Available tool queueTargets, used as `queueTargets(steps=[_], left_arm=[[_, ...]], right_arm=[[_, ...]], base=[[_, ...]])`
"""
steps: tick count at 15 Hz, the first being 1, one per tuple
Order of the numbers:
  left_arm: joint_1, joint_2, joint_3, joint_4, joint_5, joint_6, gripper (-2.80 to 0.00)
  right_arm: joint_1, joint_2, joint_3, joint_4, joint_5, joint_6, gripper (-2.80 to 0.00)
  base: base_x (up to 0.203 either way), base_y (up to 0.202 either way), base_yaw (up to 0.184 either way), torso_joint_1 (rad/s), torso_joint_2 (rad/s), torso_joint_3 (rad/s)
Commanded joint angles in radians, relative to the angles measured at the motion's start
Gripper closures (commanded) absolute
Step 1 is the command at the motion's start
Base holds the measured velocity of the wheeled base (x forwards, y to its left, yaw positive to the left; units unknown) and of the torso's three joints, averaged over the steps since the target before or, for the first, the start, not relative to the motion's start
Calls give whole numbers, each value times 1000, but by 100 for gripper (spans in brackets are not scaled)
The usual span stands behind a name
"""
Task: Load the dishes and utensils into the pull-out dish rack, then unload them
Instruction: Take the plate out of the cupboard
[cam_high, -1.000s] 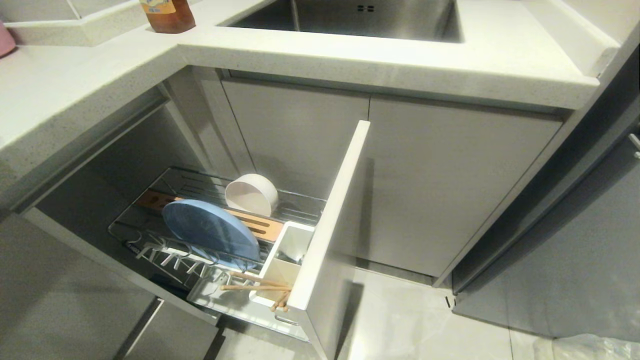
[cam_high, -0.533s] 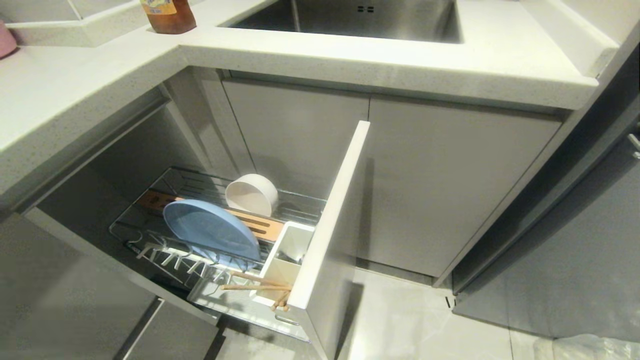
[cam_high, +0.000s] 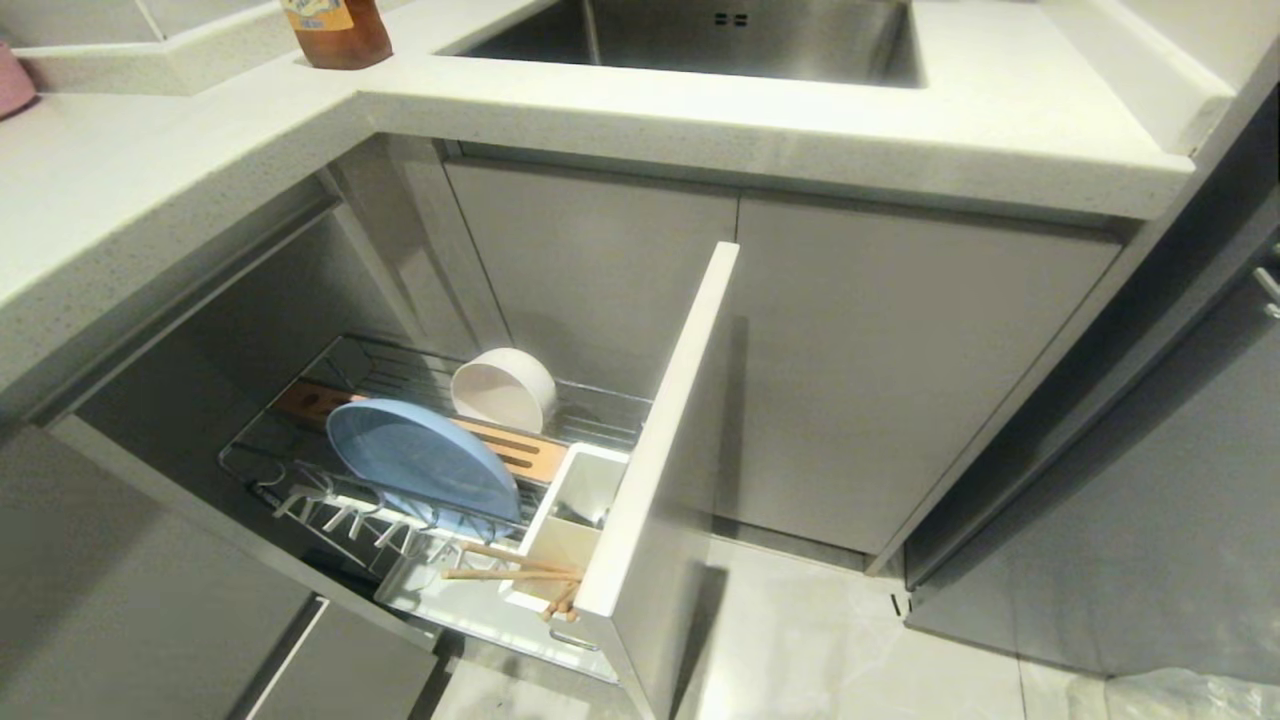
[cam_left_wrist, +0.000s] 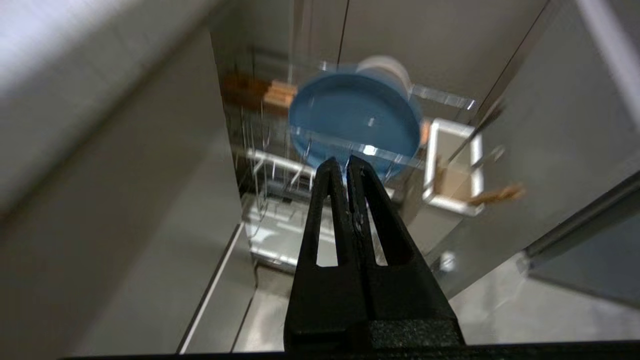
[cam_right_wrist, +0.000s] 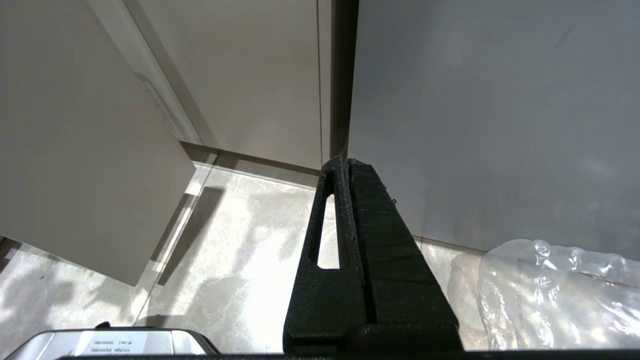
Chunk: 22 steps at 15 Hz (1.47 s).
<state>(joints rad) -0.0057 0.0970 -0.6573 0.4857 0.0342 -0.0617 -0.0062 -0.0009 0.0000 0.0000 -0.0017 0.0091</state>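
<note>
A: Inventory, nearest item first?

B: The pull-out dish rack is drawn out from under the counter, its flat front panel nearest the room. Just behind the panel stands one white utensil box. Two chopsticks lie across the box's near end, tips projecting over the wire basket. Two slim metal utensils show inside the box; their shape cannot be resolved.

A: And the dishes?

B: One light-blue plate stands tilted on edge among the prongs. Behind it runs one slotted wood strip. One cream-white bowl lies on its side at the far side of the basket, touching the wires.

A: Left gripper status?

B: The left gripper is clenched, fingers pressed together, holding nothing. It hangs in the air short of the rack, pointing toward the plate, touching nothing.

A: Right gripper?

B: The right gripper is likewise clamped together and empty, parked above the tiled floor beside a grey cabinet face, with clear plastic wrap near it.

A: Further back?

B: One sink is set in the countertop, with one amber bottle at the corner.
</note>
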Motion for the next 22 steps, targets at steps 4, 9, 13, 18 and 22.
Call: queueTargets(steps=[4,9,13,18,22], left_arm=[[13,-88,641,-560,-20,107,0],[9,-97,655,-481,-39,50,0],[7,-97,656,-487,-34,16,0],[8,-97,656,-487,-34,16,0],[9,-97,656,-487,-34,16,0]], right_arm=[[0,1,0,0,0,0,0],[0,1,0,0,0,0,0],[0,1,0,0,0,0,0],[0,1,0,0,0,0,0],[0,1,0,0,0,0,0]], base=[[0,0,0,0,0,0],[0,0,0,0,0,0],[0,0,0,0,0,0],[0,0,0,0,0,0],[0,0,0,0,0,0]])
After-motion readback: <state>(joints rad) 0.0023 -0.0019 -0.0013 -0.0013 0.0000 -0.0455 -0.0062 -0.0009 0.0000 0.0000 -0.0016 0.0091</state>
